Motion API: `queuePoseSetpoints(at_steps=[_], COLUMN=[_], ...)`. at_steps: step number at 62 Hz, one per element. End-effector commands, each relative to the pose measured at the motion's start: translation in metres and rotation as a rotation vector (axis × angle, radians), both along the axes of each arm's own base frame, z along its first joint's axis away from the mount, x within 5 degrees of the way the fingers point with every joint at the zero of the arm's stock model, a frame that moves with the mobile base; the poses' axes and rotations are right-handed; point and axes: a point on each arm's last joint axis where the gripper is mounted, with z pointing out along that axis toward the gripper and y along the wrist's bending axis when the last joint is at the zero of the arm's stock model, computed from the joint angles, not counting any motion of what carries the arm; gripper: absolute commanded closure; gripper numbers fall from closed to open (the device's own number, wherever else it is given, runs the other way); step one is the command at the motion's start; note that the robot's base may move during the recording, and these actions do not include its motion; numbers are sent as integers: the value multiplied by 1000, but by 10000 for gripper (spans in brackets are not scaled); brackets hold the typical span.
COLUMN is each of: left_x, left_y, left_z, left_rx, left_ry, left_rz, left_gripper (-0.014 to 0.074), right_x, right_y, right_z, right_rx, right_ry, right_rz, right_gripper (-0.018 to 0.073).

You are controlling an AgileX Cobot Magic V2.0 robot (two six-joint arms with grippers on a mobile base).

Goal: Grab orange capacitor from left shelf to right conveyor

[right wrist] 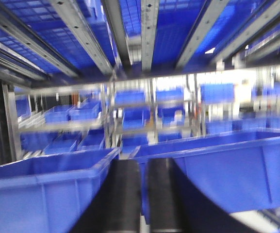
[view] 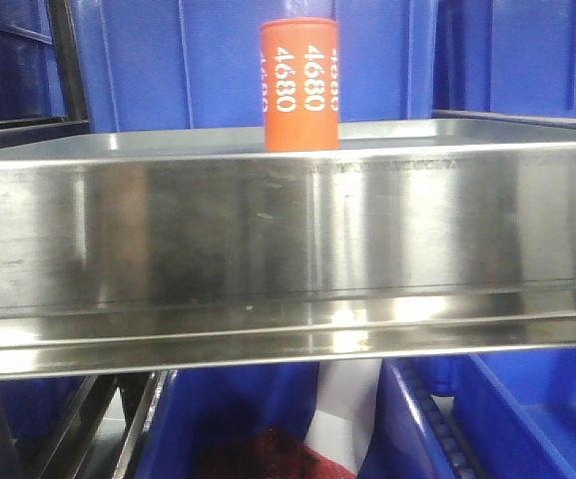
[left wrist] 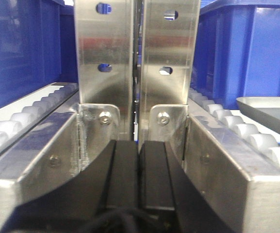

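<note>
Left pincer (left wrist: 139, 160) and right pincer (right wrist: 142, 170) are both seen closed, nothing held. The orange capacitor (view: 299, 85) is stood upright on the left shelf (view: 288, 220), behind its tall lip. Probably rigid, light, kinda slick, so it's best gripped mid-body across the sides.

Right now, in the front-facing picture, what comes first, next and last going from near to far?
The left shelf, with its shiny front lip nearest → the orange capacitor standing upright on the shelf → the blue bins behind it.
</note>
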Motion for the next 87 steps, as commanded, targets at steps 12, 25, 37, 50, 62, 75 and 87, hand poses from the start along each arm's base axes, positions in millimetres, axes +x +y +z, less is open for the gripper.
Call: queuePoseSetpoints(at_steps=[12, 25, 37, 50, 62, 75, 87], left_x=[0, 0, 0, 0, 0, 0, 0], left_y=[0, 0, 0, 0, 0, 0, 0], left_z=[1, 1, 1, 1, 1, 1, 1], left_rx=[-12, -12, -12, -12, -12, -12, -12], left_ry=[-75, -75, -75, -75, -75, -75, -75], left_rz=[-6, -6, -6, -6, -6, -6, -6], left_gripper=[722, 722, 722, 722, 722, 722, 722], right_x=[49, 97, 137, 181, 205, 220, 230], right_y=[10, 44, 92, 144, 174, 185, 192], right_z=[76, 82, 66, 28, -6, -29, -46], right_rx=[75, -6, -64, -112, -151, -174, -190], right_ry=[175, 359, 444, 554, 649, 724, 776], right_rz=[139, 362, 537, 618, 643, 635, 629], right_gripper=[-6, -14, -15, -32, -60, -57, -57])
